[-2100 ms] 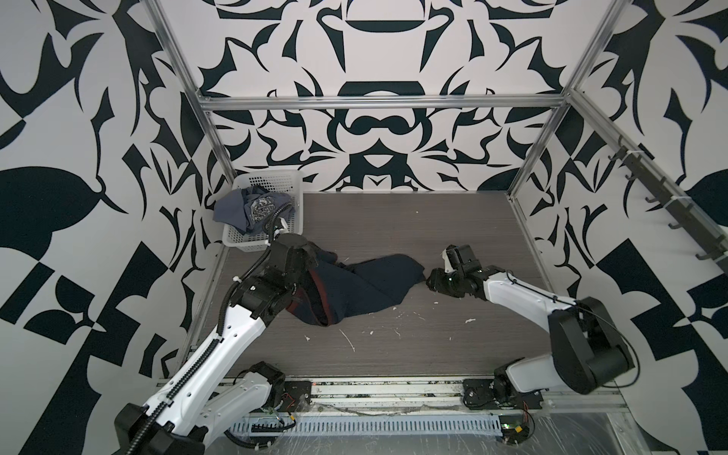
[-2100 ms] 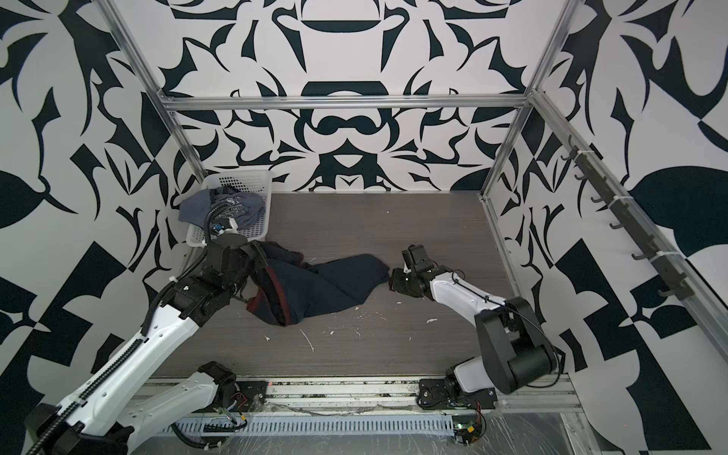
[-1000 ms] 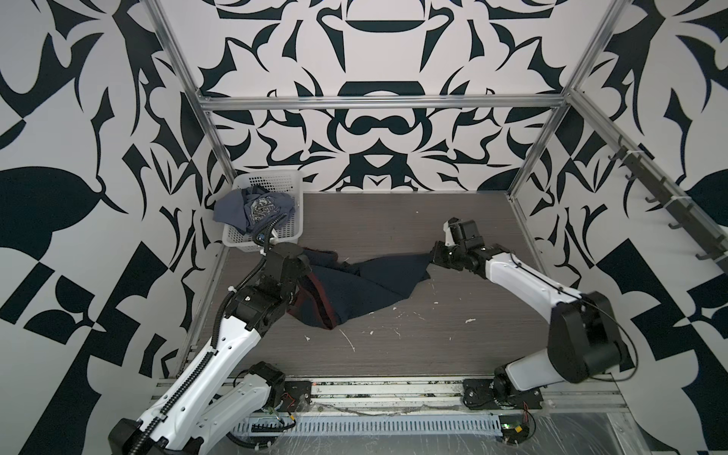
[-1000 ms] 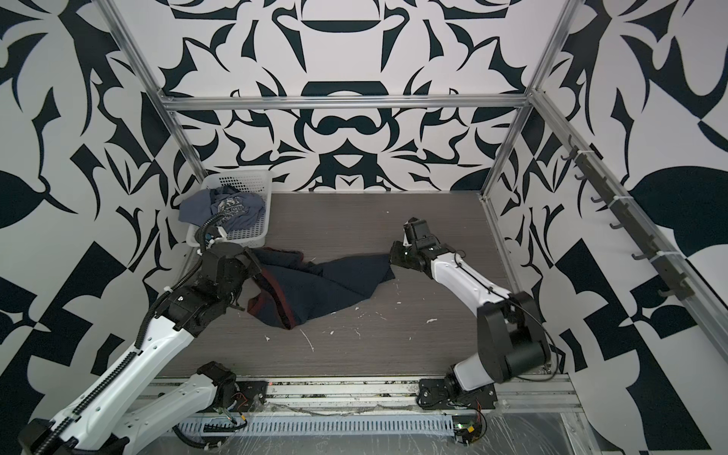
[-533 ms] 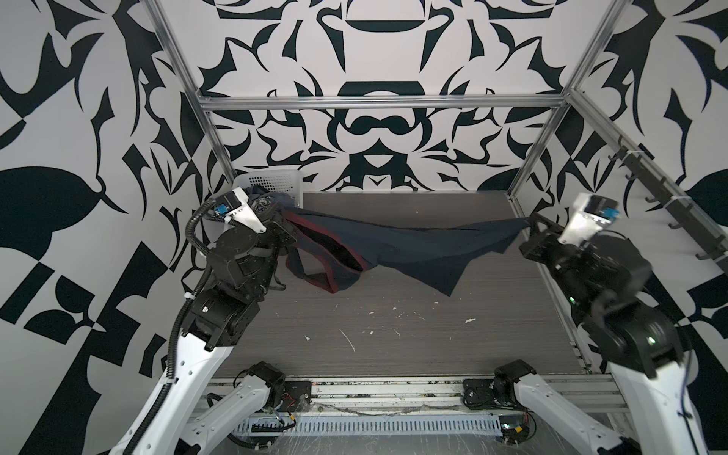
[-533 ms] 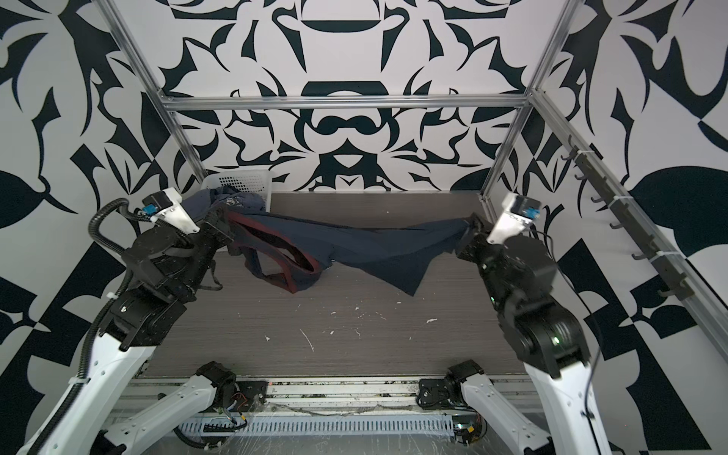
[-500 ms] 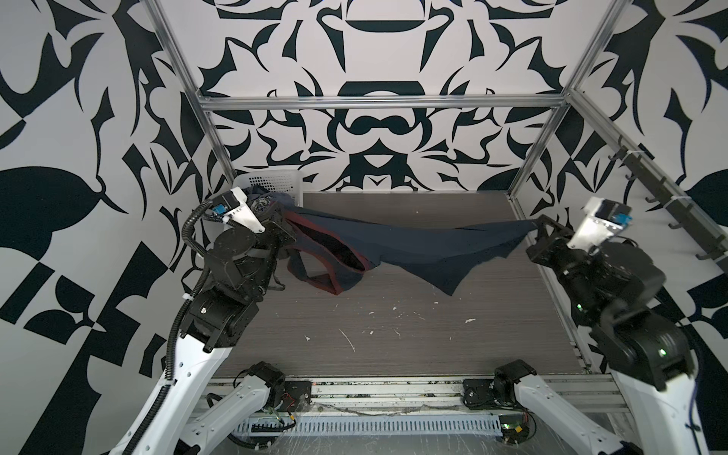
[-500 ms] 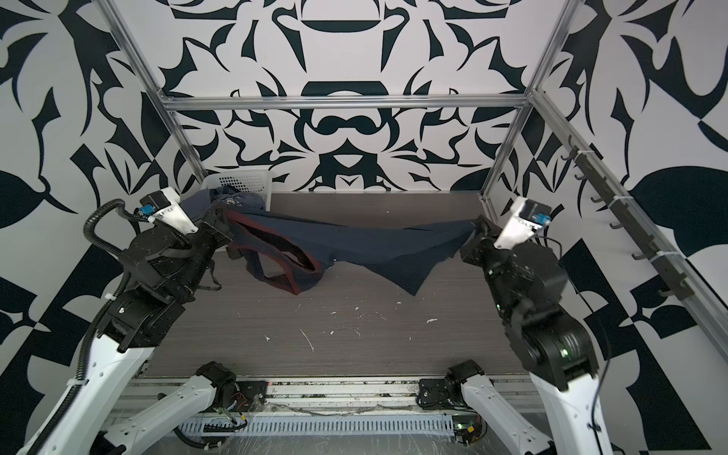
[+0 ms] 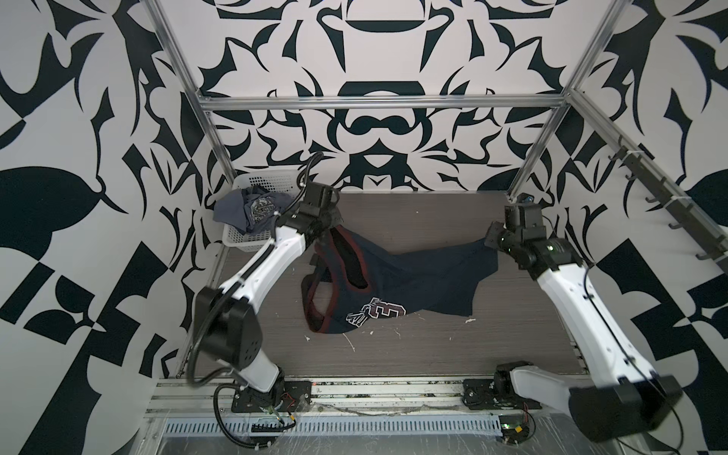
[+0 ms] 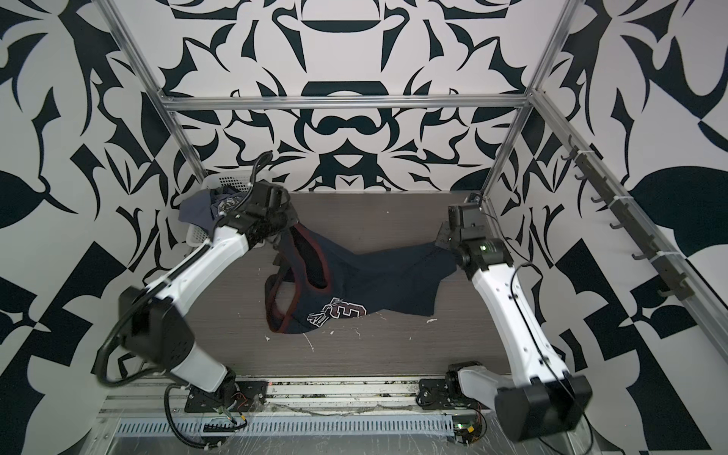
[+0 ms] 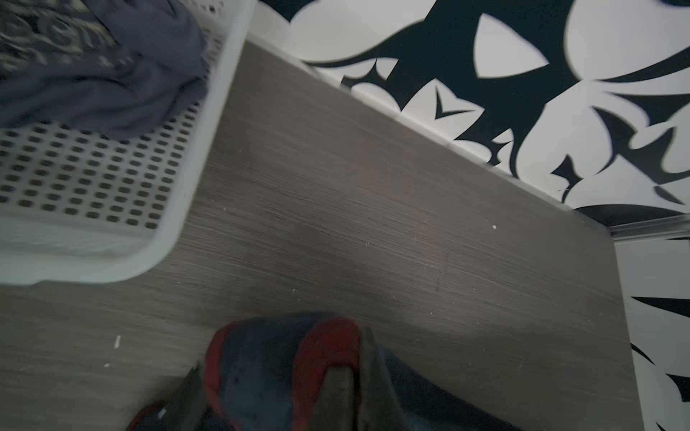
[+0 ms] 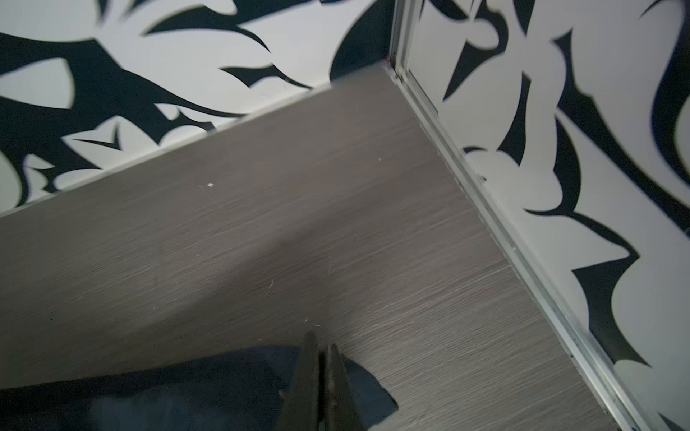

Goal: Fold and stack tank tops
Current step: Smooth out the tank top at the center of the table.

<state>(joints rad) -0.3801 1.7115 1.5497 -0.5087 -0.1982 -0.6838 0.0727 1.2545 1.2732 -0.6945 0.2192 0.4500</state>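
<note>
A dark navy tank top (image 9: 425, 275) (image 10: 378, 272) with maroon trim hangs stretched between both grippers. Its lower part lies on the table, with the "23" print (image 9: 378, 315) facing up. My left gripper (image 9: 333, 226) (image 10: 285, 220) (image 11: 356, 354) is shut on the maroon-trimmed shoulder end, beside the basket. At the far right my right gripper (image 9: 490, 238) (image 10: 441, 238) (image 12: 320, 347) is shut on a hem corner, just above the table. A second, slate grey-blue tank top (image 9: 252, 208) (image 10: 205, 207) (image 11: 93, 74) lies crumpled in the basket.
The white perforated basket (image 9: 272, 183) (image 10: 226, 183) (image 11: 209, 149) stands in the back left corner of the wood-grain table (image 9: 394, 354). Patterned walls and metal frame posts close in three sides. A hook rail (image 9: 669, 205) runs along the right wall. White flecks dot the table.
Both arms have come down from a high lift. The navy top, which hung stretched in the air, now sags with its lower part and print on the table.
</note>
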